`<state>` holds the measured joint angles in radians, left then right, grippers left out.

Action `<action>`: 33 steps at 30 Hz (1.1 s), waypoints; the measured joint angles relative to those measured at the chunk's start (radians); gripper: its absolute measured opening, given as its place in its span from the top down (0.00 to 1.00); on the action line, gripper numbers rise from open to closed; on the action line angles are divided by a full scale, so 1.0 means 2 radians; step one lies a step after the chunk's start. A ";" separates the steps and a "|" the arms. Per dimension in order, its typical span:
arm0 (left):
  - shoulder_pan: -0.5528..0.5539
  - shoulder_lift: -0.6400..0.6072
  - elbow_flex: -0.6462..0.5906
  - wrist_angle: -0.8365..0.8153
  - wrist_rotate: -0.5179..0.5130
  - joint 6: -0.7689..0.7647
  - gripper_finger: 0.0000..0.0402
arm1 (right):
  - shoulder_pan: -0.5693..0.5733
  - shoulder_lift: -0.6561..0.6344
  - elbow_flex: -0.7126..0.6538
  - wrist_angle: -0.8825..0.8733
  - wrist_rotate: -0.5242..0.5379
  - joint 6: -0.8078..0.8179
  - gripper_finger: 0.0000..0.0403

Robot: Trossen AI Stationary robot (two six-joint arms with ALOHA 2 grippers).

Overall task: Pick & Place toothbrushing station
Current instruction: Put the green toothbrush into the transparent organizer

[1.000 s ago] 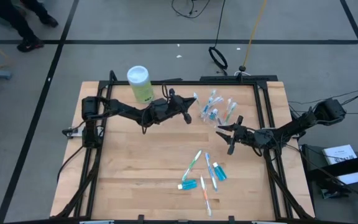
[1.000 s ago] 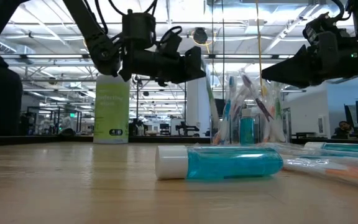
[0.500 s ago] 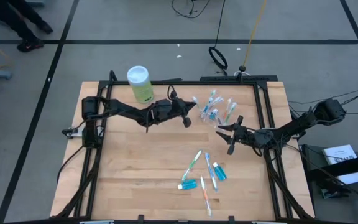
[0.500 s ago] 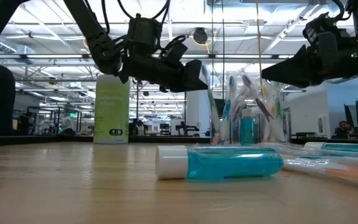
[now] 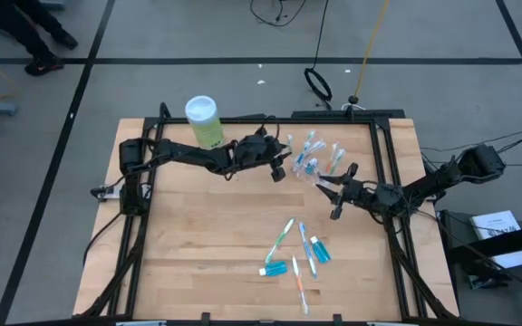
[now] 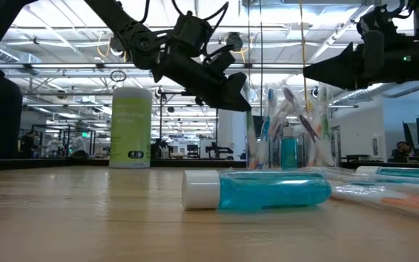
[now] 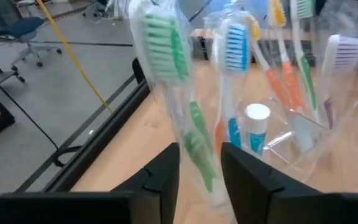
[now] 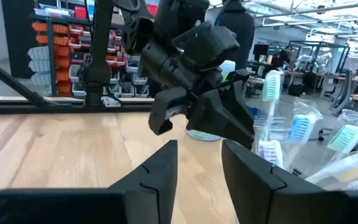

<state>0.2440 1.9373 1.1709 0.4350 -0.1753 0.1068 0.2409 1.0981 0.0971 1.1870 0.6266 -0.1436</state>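
A small clear plastic cup (image 5: pixel 314 163) stands at the table's far right, holding several wrapped toothbrushes and a blue toothpaste tube (image 7: pixel 255 127). It also shows in the low view (image 6: pixel 289 149). My left gripper (image 5: pixel 282 164) is open just left of the cup. In the left wrist view (image 7: pixel 201 177) its fingers stand on either side of a green toothbrush (image 7: pixel 188 134) that leans out of the cup. My right gripper (image 5: pixel 332 192) is open and empty, near and right of the cup.
A light-green canister with a white lid (image 5: pixel 203 120) stands at the far left. Several loose toothbrushes and blue toothpaste tubes (image 5: pixel 297 255) lie near the front middle. One tube (image 6: pixel 257 191) lies close in the low view.
My left gripper has moved down a little beside the cup, and has tipped its fingers downward. My right gripper has moved a little toward the far edge and the cup, still open.
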 joint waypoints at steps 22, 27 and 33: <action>0.002 0.000 0.000 -0.035 0.024 0.011 0.92 | 0.000 0.000 0.000 -0.017 0.000 0.027 0.71; 0.006 0.000 0.000 -0.038 0.024 0.032 0.84 | 0.000 0.000 0.000 -0.023 0.000 0.027 0.71; 0.013 0.000 0.000 -0.038 0.069 0.025 0.83 | 0.000 0.000 0.000 -0.023 0.000 0.027 0.71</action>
<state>0.2691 1.9369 1.1709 0.3592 -0.0377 0.1560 0.2409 1.0977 0.0971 1.1408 0.6266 -0.0898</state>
